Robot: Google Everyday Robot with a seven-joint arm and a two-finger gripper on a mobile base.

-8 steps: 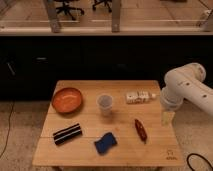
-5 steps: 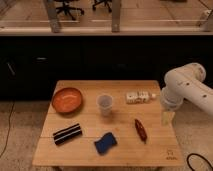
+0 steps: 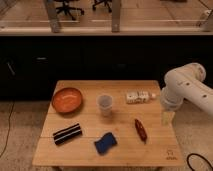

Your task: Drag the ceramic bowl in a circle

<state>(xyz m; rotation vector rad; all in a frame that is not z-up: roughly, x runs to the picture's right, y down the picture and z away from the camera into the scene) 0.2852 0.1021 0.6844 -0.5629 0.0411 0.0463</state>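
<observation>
The ceramic bowl is round, shallow and orange-brown with a darker rim; it sits at the far left of the wooden table. My white arm comes in from the right, and my gripper hangs pointing down over the table's right edge, far from the bowl. It holds nothing that I can see.
A translucent white cup stands mid-table. A white bottle lies behind it to the right. A black striped bar, a blue sponge and a red elongated item lie along the front. A dark cabinet stands behind.
</observation>
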